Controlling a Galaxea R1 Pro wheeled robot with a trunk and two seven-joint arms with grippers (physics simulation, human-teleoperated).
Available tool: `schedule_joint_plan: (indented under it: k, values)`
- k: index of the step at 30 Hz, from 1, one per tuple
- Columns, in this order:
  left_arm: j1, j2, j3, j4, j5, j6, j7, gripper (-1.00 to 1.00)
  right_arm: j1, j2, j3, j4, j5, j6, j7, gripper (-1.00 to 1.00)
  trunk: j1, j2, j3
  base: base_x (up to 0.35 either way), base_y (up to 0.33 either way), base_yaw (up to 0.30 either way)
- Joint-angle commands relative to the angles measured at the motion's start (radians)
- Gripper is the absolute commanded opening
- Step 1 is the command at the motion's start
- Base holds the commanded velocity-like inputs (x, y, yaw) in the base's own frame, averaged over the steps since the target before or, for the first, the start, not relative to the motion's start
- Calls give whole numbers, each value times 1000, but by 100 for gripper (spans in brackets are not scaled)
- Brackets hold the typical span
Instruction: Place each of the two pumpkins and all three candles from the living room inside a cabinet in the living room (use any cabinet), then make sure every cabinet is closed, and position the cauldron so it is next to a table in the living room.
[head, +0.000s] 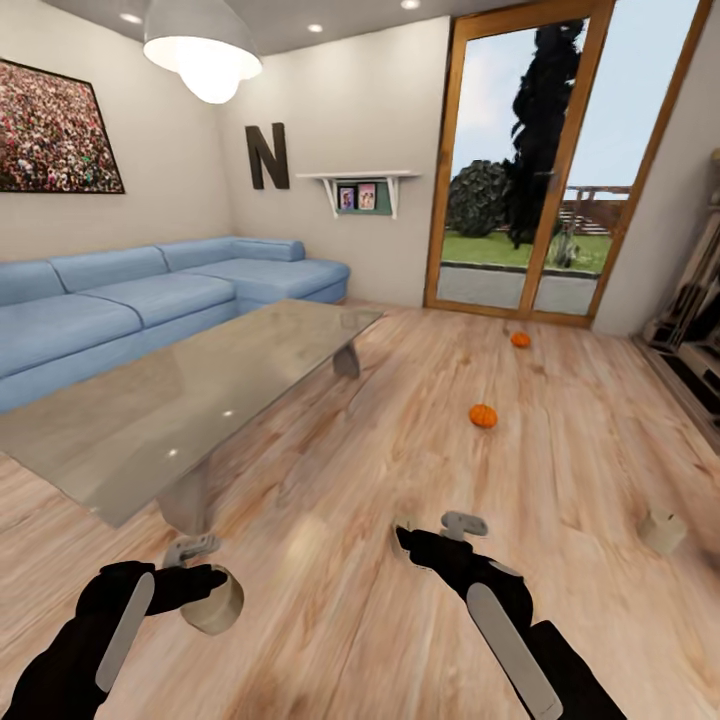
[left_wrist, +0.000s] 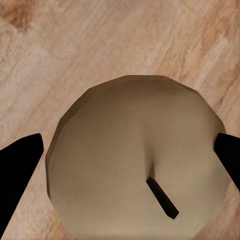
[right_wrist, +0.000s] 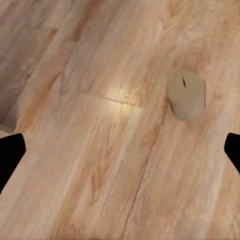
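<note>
Left gripper (head: 205, 580): low at the near left; its black jaws sit on either side of a stubby tan cylinder candle with a dark wick (left_wrist: 135, 160) and appear clamped on it, just above the floor.
Right gripper (head: 420, 540): near centre, above the floor; jaws spread apart with nothing between them.
Floor (head: 560, 440): pale wood planks running across the room.
Second candle (head: 662, 531): cream stub standing on the floor to the right, well apart from both grippers; the right wrist view shows one like it (right_wrist: 186, 95) upright on the planks beyond the parted jaws.
Glass tabletop (head: 190, 400): long clear rectangular coffee table on grey legs, left of centre, nothing resting on it.
Nearer pumpkin (head: 483, 416): small, round, orange, ribbed, on open floor past the right gripper.
Farther pumpkin (head: 520, 339): same kind, near the glass door.
Sofa (head: 150, 300): light blue corner sofa behind the table, along the left wall.
Writing: large dark letter "N" (head: 267, 156) on the far wall; no other text is legible.
Wall shelf (head: 357, 190): white, holding two small framed pictures.
Glass door (head: 545, 160): wood-framed, showing lawn and trees.
Wall picture (head: 55, 130): dark-framed, speckled.
Ceiling lamp (head: 203, 45): white dome, lit.
</note>
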Motion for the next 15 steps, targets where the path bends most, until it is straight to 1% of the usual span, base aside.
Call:
schedule_joint_plan:
  k: [1, 5, 8, 10, 15]
  values:
    - [-1, 0, 1, -1, 2, 5, -3, -100, -1, -1, 2, -2, -10, -1, -10, 100, 0, 0, -1, 323, -149, 150]
    - [-1, 0, 1, -1, 3, 5, -3, -100, -1, -1, 12, -3, -4, -3, -8, 100, 0, 0, -1, 323, -153, 55]
    - [-1, -1, 0, -1, 3, 5, -3, -100, -1, -2, 68, -3, -1, -3, -8, 100, 0, 0, -1, 303, -189, 9]
    - [-1, -2, 0, -1, 3, 5, -3, -100, -1, -2, 91, -3, -2, -4, -9, 100, 0, 0, -1, 279, -223, 3]
    - [-1, -2, 0, -1, 5, 5, -3, -100, -1, -2, 100, -5, 2, -11, -4, 100, 0, 0, -1, 257, -218, 1]
